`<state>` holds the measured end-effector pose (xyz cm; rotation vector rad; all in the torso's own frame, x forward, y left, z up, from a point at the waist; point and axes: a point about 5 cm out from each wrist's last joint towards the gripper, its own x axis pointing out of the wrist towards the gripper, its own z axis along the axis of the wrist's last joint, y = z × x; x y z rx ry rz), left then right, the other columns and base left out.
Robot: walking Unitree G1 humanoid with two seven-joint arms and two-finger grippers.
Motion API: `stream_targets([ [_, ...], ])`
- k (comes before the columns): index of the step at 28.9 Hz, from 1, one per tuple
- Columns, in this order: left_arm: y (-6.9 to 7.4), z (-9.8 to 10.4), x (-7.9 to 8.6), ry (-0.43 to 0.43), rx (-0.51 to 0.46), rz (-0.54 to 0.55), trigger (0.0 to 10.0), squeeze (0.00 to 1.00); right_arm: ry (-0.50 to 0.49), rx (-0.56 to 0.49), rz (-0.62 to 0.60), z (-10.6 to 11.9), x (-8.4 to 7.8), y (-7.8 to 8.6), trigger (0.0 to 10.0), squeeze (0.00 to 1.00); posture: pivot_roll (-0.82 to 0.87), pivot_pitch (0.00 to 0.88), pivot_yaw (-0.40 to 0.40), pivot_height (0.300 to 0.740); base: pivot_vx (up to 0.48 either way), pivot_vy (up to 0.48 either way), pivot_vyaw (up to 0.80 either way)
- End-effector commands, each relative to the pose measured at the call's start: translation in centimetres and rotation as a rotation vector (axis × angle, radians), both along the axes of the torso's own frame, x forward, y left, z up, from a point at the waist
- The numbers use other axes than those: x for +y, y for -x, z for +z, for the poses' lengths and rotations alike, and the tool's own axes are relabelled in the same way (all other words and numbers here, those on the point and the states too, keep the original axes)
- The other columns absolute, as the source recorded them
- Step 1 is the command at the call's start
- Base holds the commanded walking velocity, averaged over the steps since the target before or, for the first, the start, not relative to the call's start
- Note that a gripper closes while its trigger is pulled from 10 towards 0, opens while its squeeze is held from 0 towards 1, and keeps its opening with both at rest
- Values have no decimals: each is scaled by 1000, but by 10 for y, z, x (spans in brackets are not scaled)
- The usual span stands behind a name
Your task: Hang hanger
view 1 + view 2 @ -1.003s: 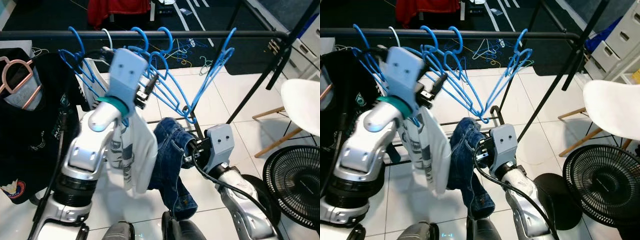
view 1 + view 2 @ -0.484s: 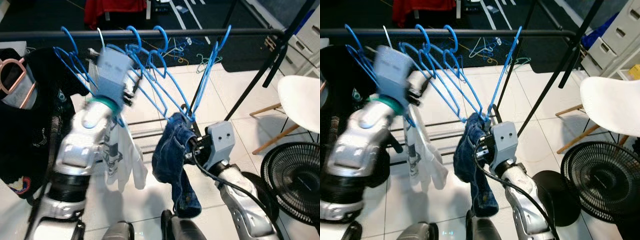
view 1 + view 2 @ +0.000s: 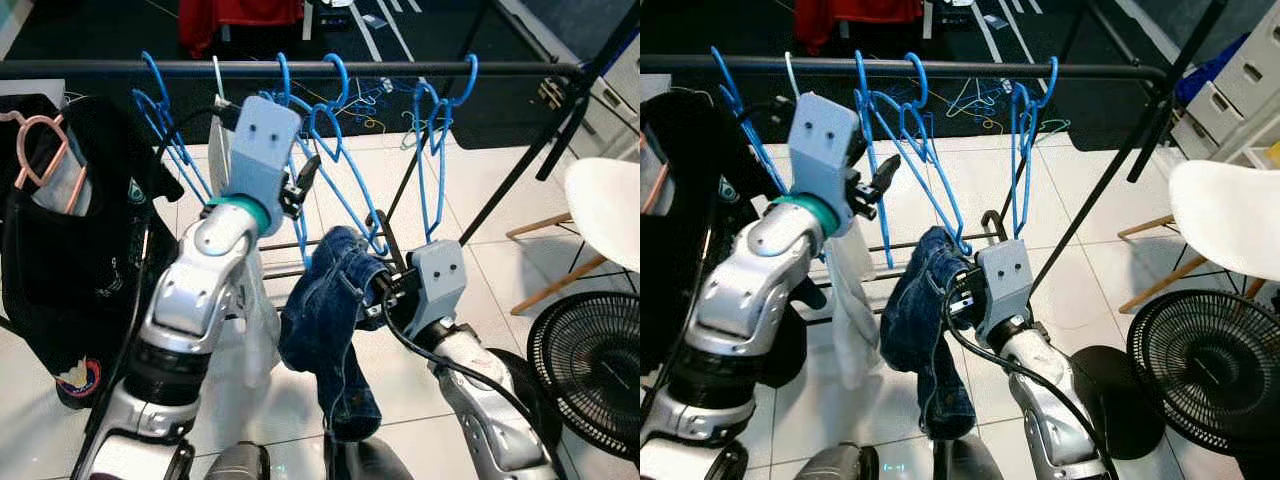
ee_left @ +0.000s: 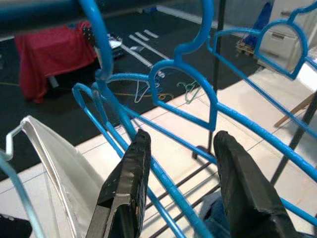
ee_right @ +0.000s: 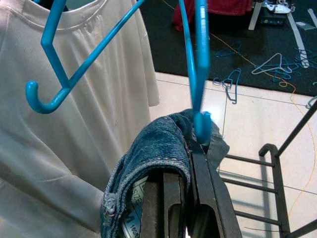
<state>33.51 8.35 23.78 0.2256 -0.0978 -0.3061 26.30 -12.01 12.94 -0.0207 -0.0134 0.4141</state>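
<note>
Right wrist view shows the right gripper [image 5: 185,163] with its jaws pressed together on a fold of the blue jeans [image 3: 325,330], and the lower corner of a blue hanger [image 5: 198,74] sits right at that pinch. It looks as though only the denim is clamped and the hanger hangs free. In the head views that hanger's hook [image 3: 468,75] is already over the black rail [image 3: 300,68], toward the rail's right end, but the jeans are not on it yet. The left gripper [image 4: 178,163] has its jaws spread, with blue wire of the neighbouring empty hangers [image 3: 300,130] passing between them; it probably holds these aside to make room. Just beside them a white shirt [image 5: 74,99] hangs, and a black garment [image 3: 80,230] hangs near the rail's left end.
</note>
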Motion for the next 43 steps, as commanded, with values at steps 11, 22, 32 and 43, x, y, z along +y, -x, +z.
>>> stream_targets([
  [11, -27, -4, 2, -139, -39, 234, 10000, 0, -17, -22, -14, 2, 0, 1, 0, 0, -55, 95, 20, 733, 0, 0, 0],
  [22, -36, -7, 1, -109, 5, 254, 10000, 0, -23, -18, -11, 1, 3, 1, 0, 0, -47, 92, 23, 733, 0, 0, 0],
  [32, -57, -9, -11, -52, 49, 302, 10000, 0, -24, -21, -11, 1, 4, 0, 0, 0, -56, 86, 24, 733, 0, 0, 0],
  [43, -67, 3, -3, -2, 15, 398, 7725, 0, -23, -23, -12, 1, 4, 0, 0, 0, -61, 82, 21, 733, 0, 0, 0],
])
